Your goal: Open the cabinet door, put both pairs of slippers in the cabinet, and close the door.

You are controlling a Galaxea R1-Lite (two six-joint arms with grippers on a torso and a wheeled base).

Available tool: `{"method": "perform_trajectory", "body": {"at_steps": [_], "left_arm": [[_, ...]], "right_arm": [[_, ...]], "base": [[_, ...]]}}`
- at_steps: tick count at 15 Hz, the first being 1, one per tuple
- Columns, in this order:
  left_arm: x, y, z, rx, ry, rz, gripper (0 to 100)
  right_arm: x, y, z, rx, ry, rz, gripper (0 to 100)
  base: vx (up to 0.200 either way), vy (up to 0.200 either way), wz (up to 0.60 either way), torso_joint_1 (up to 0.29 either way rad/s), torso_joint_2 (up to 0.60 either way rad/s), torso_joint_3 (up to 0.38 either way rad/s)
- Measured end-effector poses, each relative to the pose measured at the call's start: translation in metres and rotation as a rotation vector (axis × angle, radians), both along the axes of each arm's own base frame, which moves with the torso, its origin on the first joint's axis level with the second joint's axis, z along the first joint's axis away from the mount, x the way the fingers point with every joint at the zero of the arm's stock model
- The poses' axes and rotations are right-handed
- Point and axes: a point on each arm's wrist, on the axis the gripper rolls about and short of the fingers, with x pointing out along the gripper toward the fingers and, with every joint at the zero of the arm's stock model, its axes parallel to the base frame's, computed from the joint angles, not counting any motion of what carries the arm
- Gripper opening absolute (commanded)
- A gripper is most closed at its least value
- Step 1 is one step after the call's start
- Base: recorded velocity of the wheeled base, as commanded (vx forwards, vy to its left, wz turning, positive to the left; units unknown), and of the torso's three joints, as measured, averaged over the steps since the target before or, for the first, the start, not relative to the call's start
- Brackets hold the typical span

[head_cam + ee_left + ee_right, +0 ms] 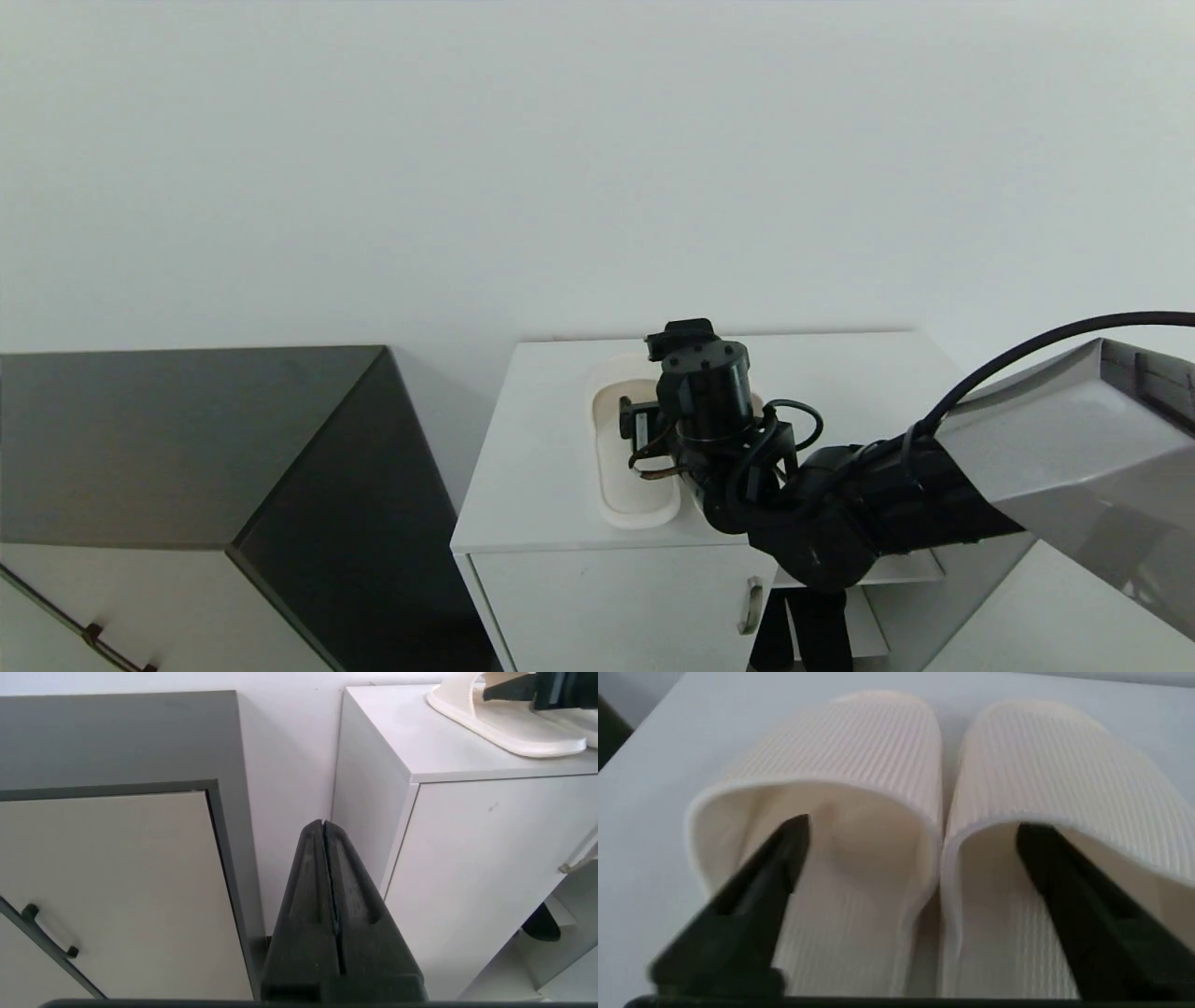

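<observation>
Slippers (638, 485) of cream colour lie side by side on top of the white cabinet (551, 448), with their long axis running roughly from 12 to 6 o'clock in the head view. The right claw (910, 849) is directly over them and is released. Its two black fingers (757, 905) stand wide apart, one inside the mouth of each slipper, so the inner walls of the pair are between them. In my judgement, clenching here would pinch both slippers together. The left claw (323, 835) is clenched on nothing. It is low, at about 8 o'clock from the pair, facing the gap between the grey cabinet (187, 439) and the white one. The right arm is clearly nearer.
</observation>
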Motion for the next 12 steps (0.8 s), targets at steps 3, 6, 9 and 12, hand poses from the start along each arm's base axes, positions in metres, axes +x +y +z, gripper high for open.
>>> {"method": "perform_trajectory", "body": {"at_steps": [3,6,9,12], "left_arm": [[0.0,0.0,0.0,0.0,0.0,0.001,0],[0.0,0.0,0.0,0.0,0.0,0.001,0],[0.0,0.0,0.0,0.0,0.0,0.0,0],[0.0,0.0,0.0,0.0,0.0,0.001,0]], "right_arm": [[0.004,0.002,-0.002,-0.014,-0.007,0.0,0],[0.006,0.003,-0.003,-0.02,-0.007,-0.002,0],[0.004,0.002,0.001,-0.018,-0.012,0.0,0],[-0.011,-0.003,0.014,-0.009,-0.022,0.019,0]], "base": [[0.0,0.0,0.0,0.0,0.0,0.0],[0.0,0.0,0.0,0.0,0.0,0.0],[0.0,0.0,0.0,0.0,0.0,0.0],[0.0,0.0,0.0,0.0,0.0,0.0]]}}
